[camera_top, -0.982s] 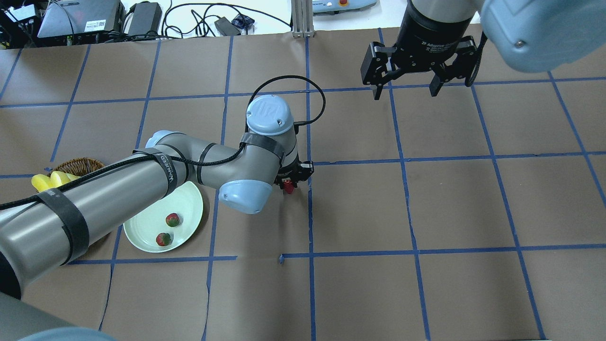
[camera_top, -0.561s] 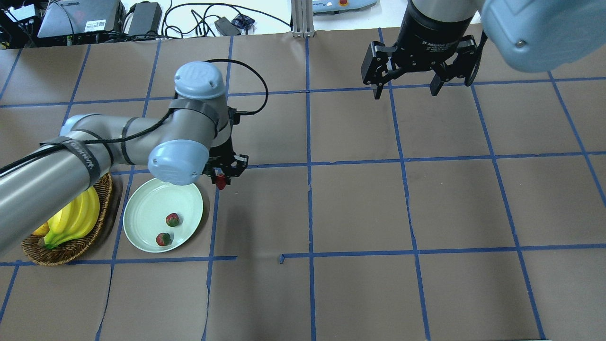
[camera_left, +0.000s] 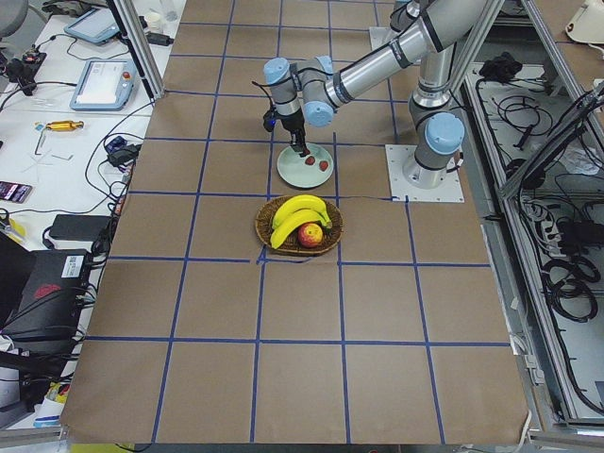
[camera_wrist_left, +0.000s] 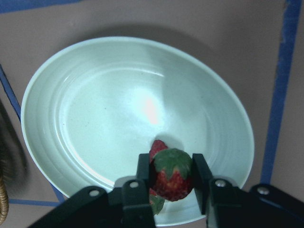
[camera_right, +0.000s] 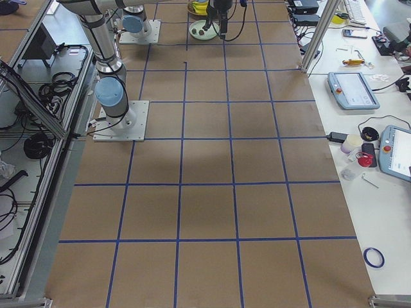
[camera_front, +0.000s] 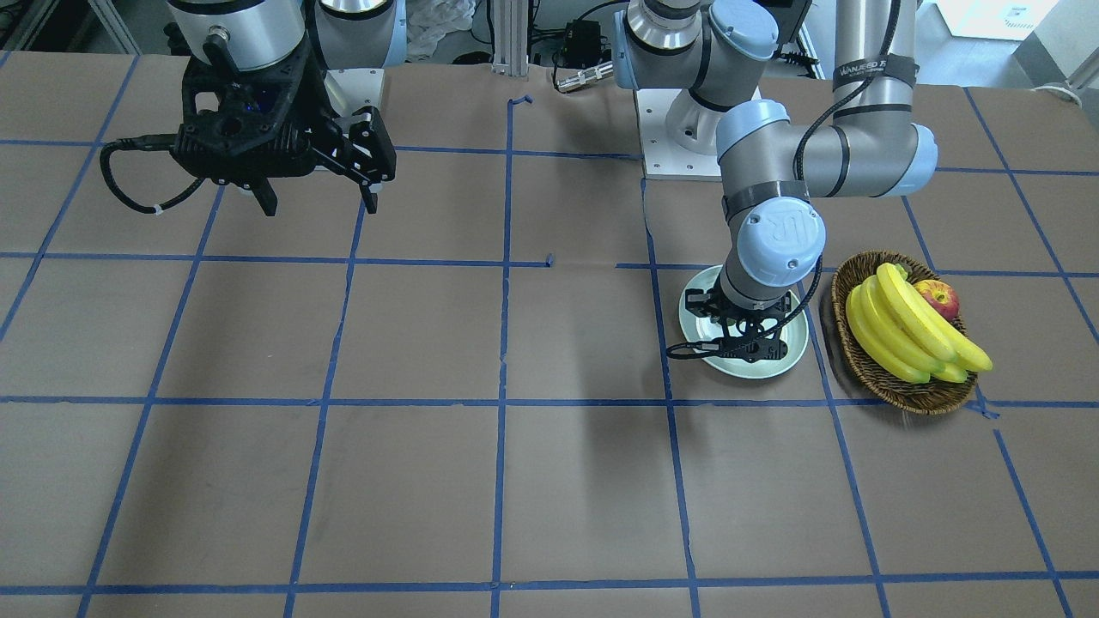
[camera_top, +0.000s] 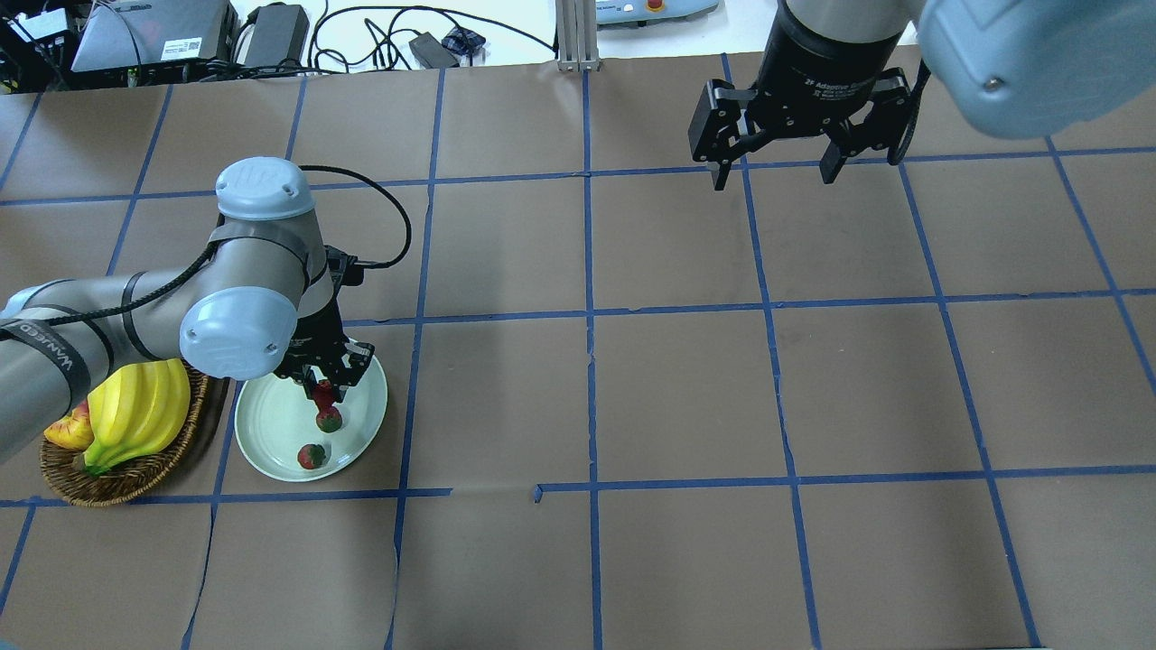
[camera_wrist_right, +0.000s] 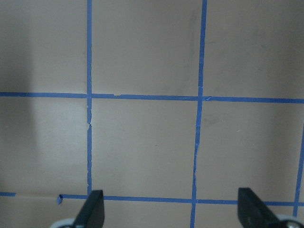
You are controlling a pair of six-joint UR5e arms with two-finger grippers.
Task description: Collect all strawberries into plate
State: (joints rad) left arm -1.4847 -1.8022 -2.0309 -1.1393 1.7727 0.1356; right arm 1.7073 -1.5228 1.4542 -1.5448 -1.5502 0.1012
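Left wrist-mounted view is showing the left hand (camera_wrist_left: 172,165) pinching a strawberry (camera_wrist_left: 171,183) above the plate (camera_wrist_left: 95,104), readying a drop beside two other strawberries (camera_top: 312,456). Meanwhile the right hand (camera_top: 773,179) is hanging wide and idle, well apart.

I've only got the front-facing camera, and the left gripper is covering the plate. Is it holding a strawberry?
Observer: Yes. The left wrist view shows the left gripper shut on a strawberry, over the plate.
Operator: Are any berries lying in the plate?
Observer: Two, in the overhead view: a second strawberry just beside the gripper, and a third strawberry near the rim on the robot's side.
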